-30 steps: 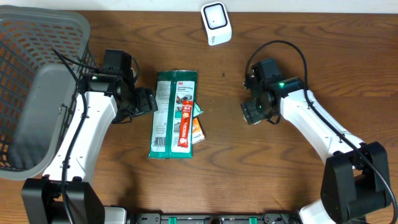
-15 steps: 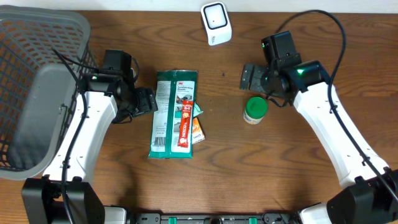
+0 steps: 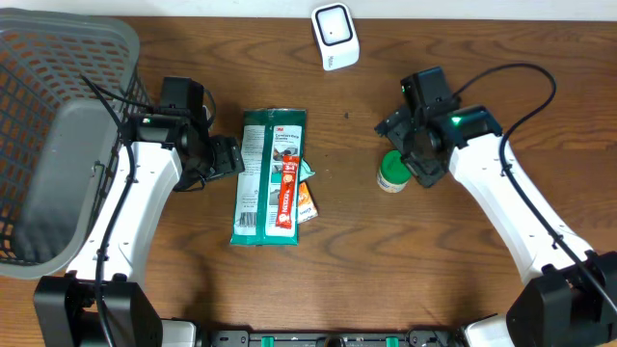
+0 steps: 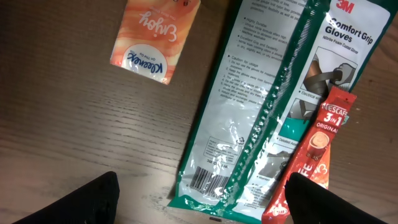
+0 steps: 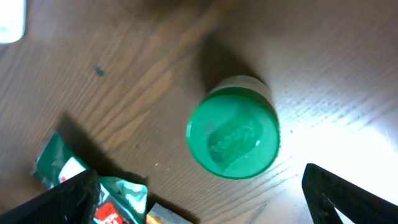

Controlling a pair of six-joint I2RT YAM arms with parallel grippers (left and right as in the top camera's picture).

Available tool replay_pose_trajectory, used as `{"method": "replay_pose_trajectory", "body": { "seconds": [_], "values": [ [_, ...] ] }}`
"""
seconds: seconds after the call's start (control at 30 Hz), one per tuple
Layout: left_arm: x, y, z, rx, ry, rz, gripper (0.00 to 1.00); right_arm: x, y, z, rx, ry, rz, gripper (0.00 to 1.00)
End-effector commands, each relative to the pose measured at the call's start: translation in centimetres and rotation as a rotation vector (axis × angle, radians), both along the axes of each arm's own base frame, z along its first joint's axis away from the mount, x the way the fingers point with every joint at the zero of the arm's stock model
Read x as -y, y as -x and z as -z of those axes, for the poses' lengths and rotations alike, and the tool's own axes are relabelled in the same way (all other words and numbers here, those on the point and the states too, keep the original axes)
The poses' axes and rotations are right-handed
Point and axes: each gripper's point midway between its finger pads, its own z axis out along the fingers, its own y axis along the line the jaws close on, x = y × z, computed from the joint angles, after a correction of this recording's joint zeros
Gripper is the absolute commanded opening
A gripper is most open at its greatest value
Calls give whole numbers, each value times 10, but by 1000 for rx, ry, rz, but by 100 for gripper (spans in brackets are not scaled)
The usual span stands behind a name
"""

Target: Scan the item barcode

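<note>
One small green-lidded white jar (image 3: 393,173) upright on brown wooden table (image 3: 386,280), partly under right gripper (image 3: 410,152), whose jaws stand wide, released, gripping nothing. Left gripper (image 3: 228,155) likewise spread, empty, just beside long green plastic glove packet (image 3: 258,183); red coffee sachet (image 3: 287,193) lies on it. White boxy scanner (image 3: 335,37) at far edge, well apart from jar.

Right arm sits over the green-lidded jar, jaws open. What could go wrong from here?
1. The right gripper has its jaws open but not yet around the jar; closing early could tip it.
2. Little of the jar's side shows, so a grip may cover the barcode meant for the scanner.
3. The sachet lies on the gloves pack near the open left gripper; both might lift together.
</note>
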Motion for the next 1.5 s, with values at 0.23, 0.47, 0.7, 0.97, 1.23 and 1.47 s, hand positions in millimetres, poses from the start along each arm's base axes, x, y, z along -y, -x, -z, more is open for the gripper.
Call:
{"method": "replay_pose_trajectory", "body": {
  "seconds": [0.23,0.47,0.7,0.97,1.23,1.47],
  "values": [
    [-1,1,3,-14,-4,-2,86,3,8,43,-23,-75,297,99],
    [0,1,3,-14,-3,-2,86,3,7,64,6,-89,302,92],
    [0,1,3,-14,-3,-2,86,4,9,70,10,-71,251,89],
    [0,1,3,-14,-3,-2,86,6,10,71,19,-10,102,76],
    [-1,1,3,-14,-4,-2,86,6,9,70,38,58,-95,78],
    [0,1,3,-14,-3,-2,86,6,8,70,44,69,-129,69]
  ]
}}
